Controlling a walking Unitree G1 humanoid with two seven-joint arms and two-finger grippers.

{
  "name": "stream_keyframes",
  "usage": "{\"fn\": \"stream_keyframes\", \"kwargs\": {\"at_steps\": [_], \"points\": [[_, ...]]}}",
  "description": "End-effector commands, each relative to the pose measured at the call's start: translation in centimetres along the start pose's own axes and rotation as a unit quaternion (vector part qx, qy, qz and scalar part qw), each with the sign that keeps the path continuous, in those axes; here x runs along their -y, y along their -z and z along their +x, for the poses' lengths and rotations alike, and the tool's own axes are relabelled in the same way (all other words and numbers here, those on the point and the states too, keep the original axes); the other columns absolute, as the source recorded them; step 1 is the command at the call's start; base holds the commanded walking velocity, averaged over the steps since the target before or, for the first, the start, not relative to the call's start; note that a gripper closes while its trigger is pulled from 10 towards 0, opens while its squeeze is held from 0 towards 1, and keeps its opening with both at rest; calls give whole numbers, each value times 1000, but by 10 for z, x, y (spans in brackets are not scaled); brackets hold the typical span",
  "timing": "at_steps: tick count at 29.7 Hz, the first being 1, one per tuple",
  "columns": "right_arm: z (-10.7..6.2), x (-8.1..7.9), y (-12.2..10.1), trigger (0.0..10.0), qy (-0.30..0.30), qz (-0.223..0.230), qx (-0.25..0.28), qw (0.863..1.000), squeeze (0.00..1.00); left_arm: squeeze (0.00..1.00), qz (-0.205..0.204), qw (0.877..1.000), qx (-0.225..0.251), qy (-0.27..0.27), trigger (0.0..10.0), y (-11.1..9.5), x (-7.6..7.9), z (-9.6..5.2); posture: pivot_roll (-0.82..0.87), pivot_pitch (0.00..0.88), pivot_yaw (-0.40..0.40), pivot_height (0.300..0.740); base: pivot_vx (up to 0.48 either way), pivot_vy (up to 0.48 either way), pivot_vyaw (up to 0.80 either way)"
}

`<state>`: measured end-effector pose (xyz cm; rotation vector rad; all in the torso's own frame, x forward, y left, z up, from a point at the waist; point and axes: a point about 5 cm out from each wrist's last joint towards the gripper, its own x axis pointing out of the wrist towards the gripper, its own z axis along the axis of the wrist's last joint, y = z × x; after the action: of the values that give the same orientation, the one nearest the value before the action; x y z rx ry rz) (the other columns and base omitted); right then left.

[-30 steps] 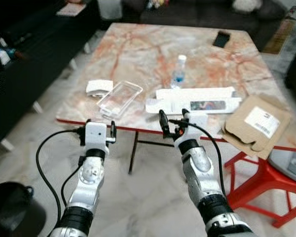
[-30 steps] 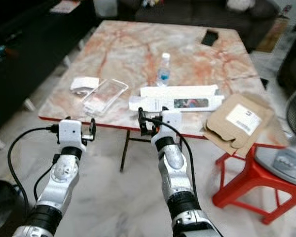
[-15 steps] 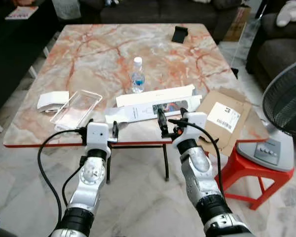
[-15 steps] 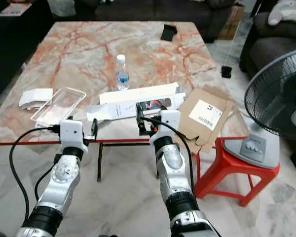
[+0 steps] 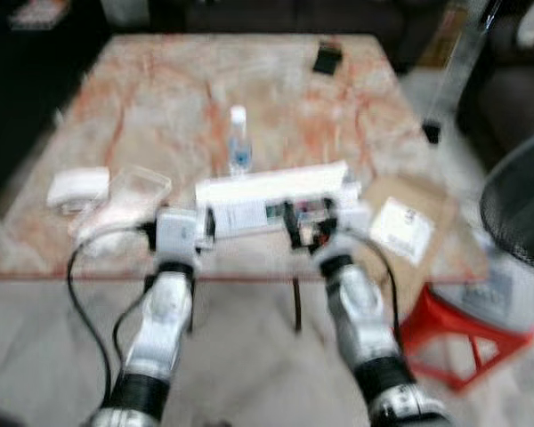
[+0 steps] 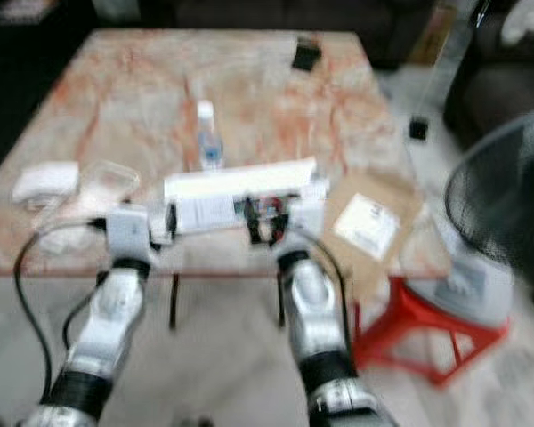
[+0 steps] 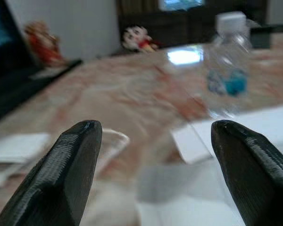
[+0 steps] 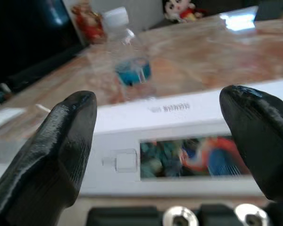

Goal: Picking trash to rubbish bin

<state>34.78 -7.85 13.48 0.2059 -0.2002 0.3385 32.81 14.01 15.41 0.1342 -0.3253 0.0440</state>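
The head views are blurred. On the marble table [image 5: 160, 98] lie a long white box [image 5: 276, 191], a small plastic bottle [image 5: 238, 142] standing behind it, a clear plastic tray [image 5: 129, 196], a small white box [image 5: 76, 187] and flattened brown cardboard [image 5: 405, 227]. My left gripper [image 5: 180, 227] hovers open at the table's near edge, facing the tray's end and the bottle [image 7: 226, 70]. My right gripper [image 5: 310, 221] is open too, close in front of the long white box [image 8: 188, 122], with the bottle [image 8: 127, 61] beyond. Nothing is between either pair of fingers.
A black flat object [image 5: 327, 58] lies at the table's far side. To the right stand a red stool [image 5: 454, 325] and a dark fan [image 5: 521, 205]. Dark sofas line the back and right. Pale tiled floor [image 5: 249, 374] lies under my arms.
The camera has swung and moved closer to the table, so the whole scene shifted and is now blurred. Both grippers stay open and now overlap the table's near edge.
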Motion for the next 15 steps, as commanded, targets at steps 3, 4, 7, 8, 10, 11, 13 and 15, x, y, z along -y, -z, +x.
{"fn": "stream_keyframes", "kwargs": {"at_steps": [3, 4, 7, 8, 10, 11, 13, 15], "points": [[-3, 9, -2, 10000, 13, 1, 4, 1000, 0, 0, 2, 1000, 17, 8, 10000, -10, 7, 1, 79, 155, -6, 740, 304, 0, 0], [-3, 9, -2, 10000, 13, 2, 4, 1000, 0, 0, 2, 1000, 20, 9, 10000, -12, 7, 1, 79, 155, -6, 740, 281, 0, 0], [-3, 9, -1, 10000, 11, 3, 4, 1000, 0, 0, 11, 999, 41, 3, 10000, -19, 7, 1, 80, 148, -7, 740, 0, 0, 0], [-3, 9, -1, 10000, 11, 3, 4, 1000, 0, 0, 11, 999, 41, 3, 10000, -19, 7, 1, 80, 148, -7, 740, 0, 0, 0], [-3, 9, -1, 10000, 11, 4, 3, 1000, 0, 0, 14, 999, 42, -3, 10000, -20, 6, 1, 80, 147, -8, 740, 0, 0, 0], [-3, 9, -1, 10000, 11, 4, 3, 1000, 0, 0, 14, 999, 41, -4, 10000, -20, 5, 0, 80, 146, -8, 740, 0, 0, 0], [-3, 9, -1, 10000, 10, 5, 4, 1000, 0, 0, 16, 999, 40, -7, 10000, -20, 4, 0, 79, 144, -8, 740, 0, 0, 0], [-3, 9, -2, 10000, 9, 4, 4, 1000, 0, 0, 17, 999, 36, -10, 10000, -19, 2, -1, 79, 140, -9, 740, 0, 0, 0]]}}
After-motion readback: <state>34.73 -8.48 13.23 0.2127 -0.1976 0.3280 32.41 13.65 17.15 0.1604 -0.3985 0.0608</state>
